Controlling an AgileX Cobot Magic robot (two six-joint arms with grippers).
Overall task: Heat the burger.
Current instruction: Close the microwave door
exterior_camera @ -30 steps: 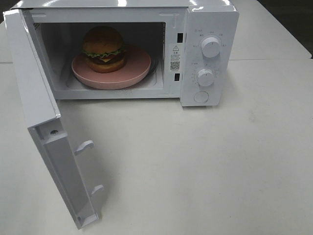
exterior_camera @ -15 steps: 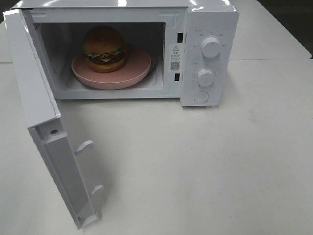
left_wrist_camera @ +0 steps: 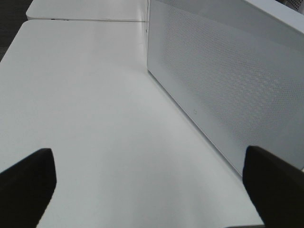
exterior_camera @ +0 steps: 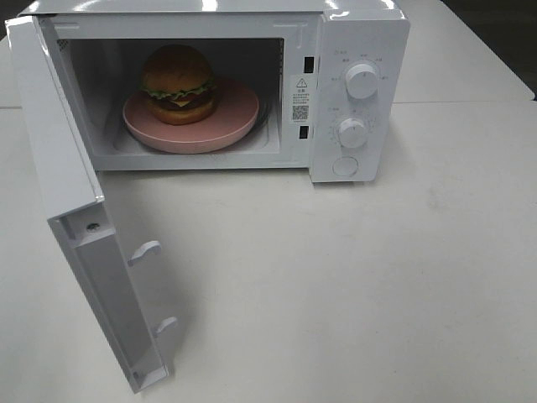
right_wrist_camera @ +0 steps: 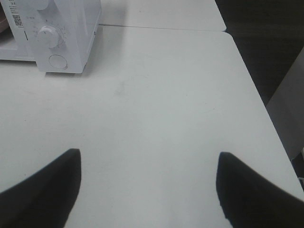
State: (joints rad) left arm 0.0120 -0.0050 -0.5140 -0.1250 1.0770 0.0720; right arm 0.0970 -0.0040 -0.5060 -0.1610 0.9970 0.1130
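Observation:
The burger point(exterior_camera: 178, 83), golden-brown bun over green lettuce and a dark patty, sits on a pink plate point(exterior_camera: 235, 117) inside the open white microwave point(exterior_camera: 361, 34). Its door point(exterior_camera: 75, 227) swings out toward the front left. Neither arm shows in the exterior high view. In the left wrist view my left gripper point(left_wrist_camera: 149, 185) is open, its dark fingertips point(left_wrist_camera: 26, 183) spread wide over bare table beside the door's perforated outer face point(left_wrist_camera: 223, 80). In the right wrist view my right gripper point(right_wrist_camera: 149, 183) is open too, over the table in front and right of the microwave's control panel point(right_wrist_camera: 57, 35).
The control panel carries two round knobs point(exterior_camera: 362, 81) and a round button point(exterior_camera: 345, 165). The white table point(exterior_camera: 377, 285) stretches wide in front of the microwave. Its right edge point(right_wrist_camera: 256, 95) drops off to a dark floor. A seam joins a second table behind.

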